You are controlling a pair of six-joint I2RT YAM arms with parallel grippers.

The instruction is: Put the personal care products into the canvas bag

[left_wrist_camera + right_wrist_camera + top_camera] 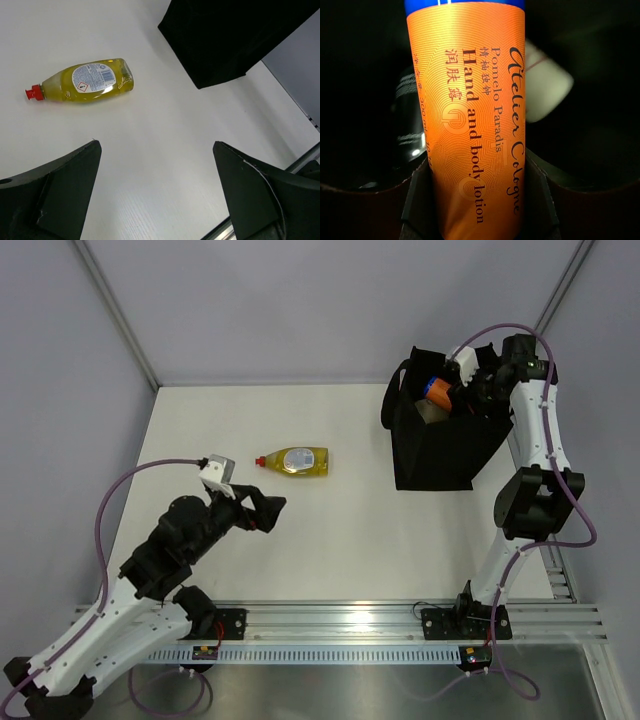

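Left gripper (262, 510): fingers (60, 190) spread wide, empty, above white table (350, 540) (only bare surface between them). Just beyond: clear yellow plastic bottle with red cap (293, 461) lying on side, cap toward left, well apart from black fabric tote bag (440, 455). Farther: right gripper (455, 392) over bag's open top, fingers clamped on orange lotion bottle with blue cap (475, 115), bottle at bag mouth. Behind it in dark interior: cream bottle (545, 85), dark bottle (410, 125).

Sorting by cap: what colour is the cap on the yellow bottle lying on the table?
Red cap on the yellow bottle, clearest in the left wrist view.
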